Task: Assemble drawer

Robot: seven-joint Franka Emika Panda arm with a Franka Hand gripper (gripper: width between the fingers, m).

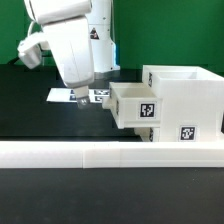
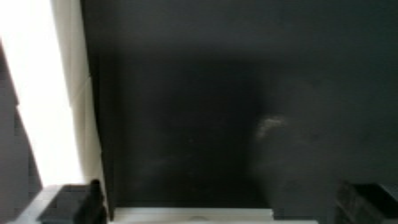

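The drawer's white boxy housing (image 1: pixel 188 100) stands at the exterior view's right and bears square tags. A small white tray (image 1: pixel 134 104) with a tag on its front sticks partly out of the housing toward the exterior view's left. My gripper (image 1: pixel 80 97) hangs low over the table just left of that tray, apart from it. In the wrist view my gripper (image 2: pixel 217 204) is open, its dark fingertips (image 2: pixel 71 203) standing wide apart over the black table. A blurred white edge (image 2: pixel 196 215) lies between them; I cannot tell what it is. A second tray shows partly below the pulled-out one.
The marker board (image 1: pixel 62 97) lies flat on the table under and behind the gripper. A long low white rail (image 1: pixel 100 152) runs across the front. A white strip (image 2: pixel 39 90) runs along one side of the wrist view. A green wall spans the back.
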